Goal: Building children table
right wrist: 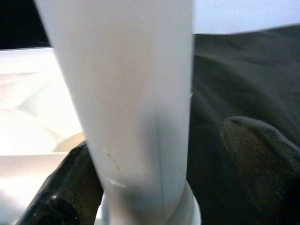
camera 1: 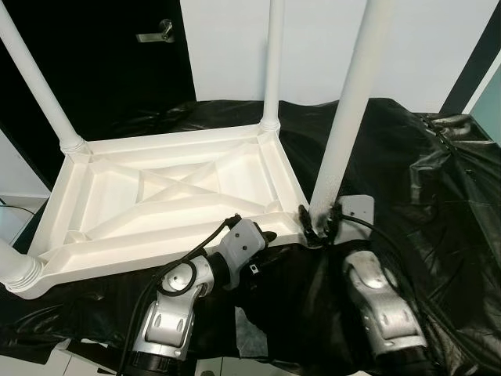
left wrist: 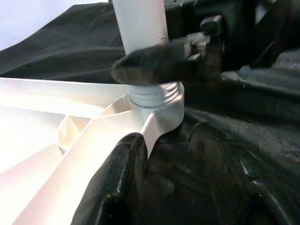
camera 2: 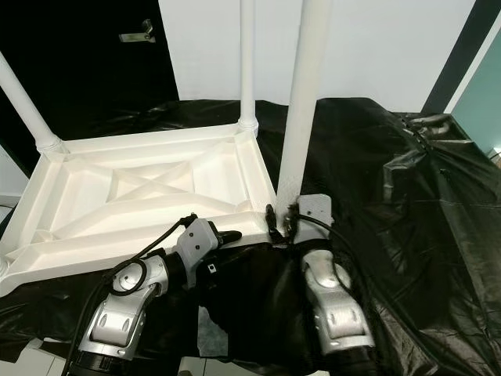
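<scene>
Standing upright in the near right corner socket of the upturned tabletop (camera 1: 168,196), the leg (camera 1: 348,110) runs vertically, with the right gripper (camera 1: 321,223) spread wide around its base. Beside that corner, the left gripper (camera 1: 262,239) straddles the tabletop's rim, fingers apart.

Support: a desk (camera 1: 407,149) wholly covered by crinkled, glossy black sheeting (camera 1: 438,204) that hung over its near edge. Lying directly on the sheeting: one white plastic tabletop (camera 1: 168,200), inverted, its ribbed underside with crossed braces facing up, set toward the robot's left. White legs (camera 1: 352,102) stood upright from its corner sockets. Sheeting at the right lay rumpled.
</scene>
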You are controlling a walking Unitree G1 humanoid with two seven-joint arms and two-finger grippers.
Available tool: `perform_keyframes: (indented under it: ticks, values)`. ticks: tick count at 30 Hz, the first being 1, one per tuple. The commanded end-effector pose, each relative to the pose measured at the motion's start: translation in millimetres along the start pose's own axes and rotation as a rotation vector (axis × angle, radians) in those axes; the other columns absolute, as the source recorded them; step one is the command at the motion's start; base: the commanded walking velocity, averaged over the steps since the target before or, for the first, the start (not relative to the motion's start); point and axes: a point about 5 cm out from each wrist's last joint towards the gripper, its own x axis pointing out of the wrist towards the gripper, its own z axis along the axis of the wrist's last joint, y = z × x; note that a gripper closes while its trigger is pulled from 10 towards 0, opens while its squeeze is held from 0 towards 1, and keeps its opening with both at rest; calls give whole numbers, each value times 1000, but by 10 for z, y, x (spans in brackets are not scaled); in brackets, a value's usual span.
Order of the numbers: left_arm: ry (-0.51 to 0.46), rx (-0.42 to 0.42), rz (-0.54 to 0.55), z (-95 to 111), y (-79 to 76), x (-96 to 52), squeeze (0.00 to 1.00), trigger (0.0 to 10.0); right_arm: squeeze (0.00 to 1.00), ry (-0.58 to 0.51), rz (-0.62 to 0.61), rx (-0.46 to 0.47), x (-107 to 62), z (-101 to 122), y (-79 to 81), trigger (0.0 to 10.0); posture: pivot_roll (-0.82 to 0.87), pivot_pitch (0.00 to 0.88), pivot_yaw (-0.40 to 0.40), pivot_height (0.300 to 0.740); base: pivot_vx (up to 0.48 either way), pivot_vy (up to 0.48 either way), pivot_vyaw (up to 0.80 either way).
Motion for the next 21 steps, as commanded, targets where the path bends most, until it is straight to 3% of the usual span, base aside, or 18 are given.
perform_keyframes:
  ticks: [1,2,9,14,18,19,20,21]
  values:
    - [12,-8,158,-34,96,-23,0,10000,1000,-27,69,16,-18,46,-43,10000,46,0,3,740,0,0,0]
    - [14,-7,159,-36,105,-25,0,10000,0,-29,141,3,-12,59,-66,10000,43,0,6,740,0,0,0]
    - [14,-4,158,-32,124,-19,0,10000,0,-18,285,-40,43,76,-117,10000,44,0,11,740,0,0,0]
    - [11,4,160,-19,151,-20,0,10000,0,21,484,-125,187,73,-131,10000,56,0,9,740,0,0,0]
    - [11,6,164,-21,155,-25,0,10000,0,40,533,-173,265,31,-140,10000,61,0,2,740,0,0,0]
    - [11,6,165,-21,154,-25,0,10000,0,45,542,-179,272,18,-147,4078,65,0,0,740,0,0,0]
    - [11,6,165,-21,154,-25,0,10000,0,45,542,-179,272,18,-147,4078,65,0,0,740,0,0,0]
    - [11,6,166,-21,153,-26,0,10000,0,49,550,-177,274,11,-150,2784,65,0,0,740,0,0,0]
